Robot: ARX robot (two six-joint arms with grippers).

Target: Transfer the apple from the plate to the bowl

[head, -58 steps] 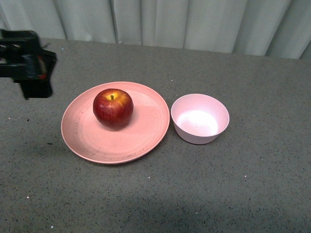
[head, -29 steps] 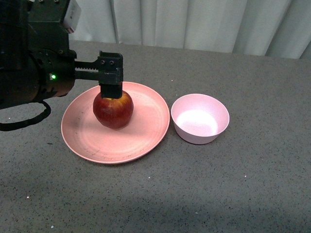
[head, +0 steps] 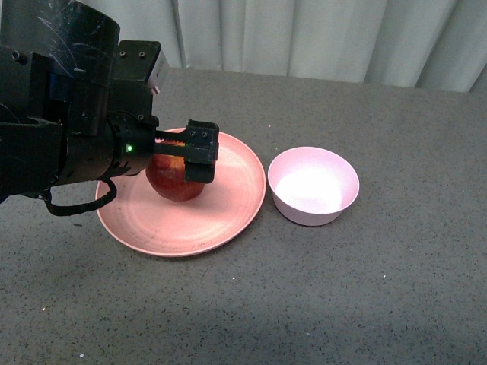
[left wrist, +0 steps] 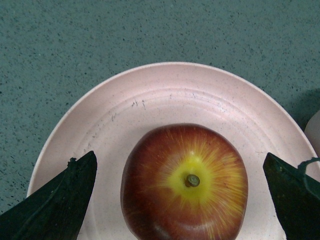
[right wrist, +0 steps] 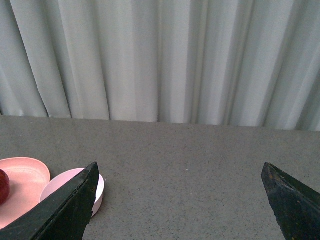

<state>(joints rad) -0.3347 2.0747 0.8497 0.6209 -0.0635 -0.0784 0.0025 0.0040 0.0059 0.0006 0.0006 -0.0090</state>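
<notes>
Since the earlier frame, the left gripper (head: 183, 156) has come down and shifted right, so it now straddles the apple (head: 172, 182) instead of hanging above it. Its jaws stand wide apart on either side of the fruit, and the left wrist view shows clear gaps between both fingers (left wrist: 55, 202) and the apple's skin. The apple sits upright on the plate (head: 175, 228), stem up. Just right of the plate, apart from it, stands the bowl (head: 313, 186). The right gripper (right wrist: 182, 200) is spread open above the grey table (right wrist: 190, 165), facing the curtain (right wrist: 165, 55).
</notes>
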